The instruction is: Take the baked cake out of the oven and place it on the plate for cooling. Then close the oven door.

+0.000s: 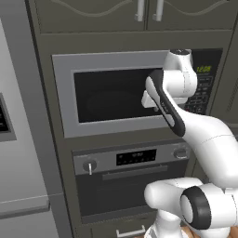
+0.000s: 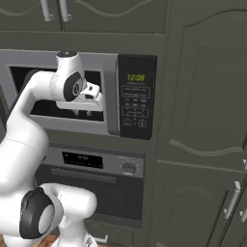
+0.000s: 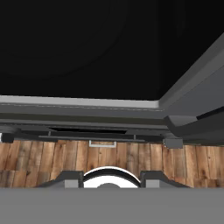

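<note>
The oven (image 1: 132, 158) sits built in below the microwave, with a silver control strip, two round knobs and a black display. Its oven door (image 1: 123, 195) stands shut, the silver bar handle (image 1: 135, 173) across its top. It also appears in the right base view as the oven door (image 2: 91, 193). The cake is hidden and the plate is out of view. My gripper (image 2: 82, 114) hangs in front of the microwave window, above the oven, pointing down. In the hand view my gripper (image 3: 111, 177) is open, fingertips apart with nothing between them. The oven's front (image 3: 87, 133) lies steeply foreshortened below.
The silver-framed microwave (image 1: 111, 95) with its keypad and green clock (image 2: 136, 77) is right behind the hand. A grey fridge (image 1: 21, 139) stands at the left and tall cabinet doors (image 2: 202, 120) at the right. A drawer handle (image 3: 102, 143) and wooden floor (image 3: 43, 157) lie below.
</note>
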Controlling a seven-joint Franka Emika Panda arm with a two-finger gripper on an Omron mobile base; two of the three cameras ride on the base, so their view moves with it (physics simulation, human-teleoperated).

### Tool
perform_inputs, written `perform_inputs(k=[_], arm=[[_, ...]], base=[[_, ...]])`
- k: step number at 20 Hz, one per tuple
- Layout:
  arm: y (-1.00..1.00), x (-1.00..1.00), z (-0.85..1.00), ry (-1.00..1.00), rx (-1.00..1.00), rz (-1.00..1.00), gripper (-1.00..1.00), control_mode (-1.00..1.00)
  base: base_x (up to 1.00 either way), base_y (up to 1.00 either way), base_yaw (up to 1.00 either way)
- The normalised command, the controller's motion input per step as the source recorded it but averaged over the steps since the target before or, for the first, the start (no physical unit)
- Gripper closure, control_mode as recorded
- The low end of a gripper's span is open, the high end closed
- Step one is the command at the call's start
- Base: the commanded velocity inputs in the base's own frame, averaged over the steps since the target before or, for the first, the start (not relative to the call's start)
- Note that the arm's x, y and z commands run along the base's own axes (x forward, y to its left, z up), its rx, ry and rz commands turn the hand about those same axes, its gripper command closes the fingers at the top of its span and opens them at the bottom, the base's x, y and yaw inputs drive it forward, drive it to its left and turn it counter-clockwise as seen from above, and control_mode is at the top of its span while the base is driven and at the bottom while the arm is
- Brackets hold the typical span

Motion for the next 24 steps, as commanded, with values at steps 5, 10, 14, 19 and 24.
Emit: perform_inputs(k=[5,10,14,19,24], arm=[[0.0,0.0,0.0,0.0,0.0,0.0,-1.0,1.0],[0.0,0.0,0.0,0.0,0.0,0.0,-1.0,1.0],[0.0,0.0,0.0,0.0,0.0,0.0,-1.0,1.0],[0.0,0.0,0.0,0.0,0.0,0.0,-1.0,1.0],[0.0,0.0,0.0,0.0,0.0,0.0,-1.0,1.0]], base=[[0.0,0.0,0.0],[0.0,0.0,0.0],[0.0,0.0,0.0],[-0.14,-0.01,0.01],[-0.6,-0.07,0.03]])
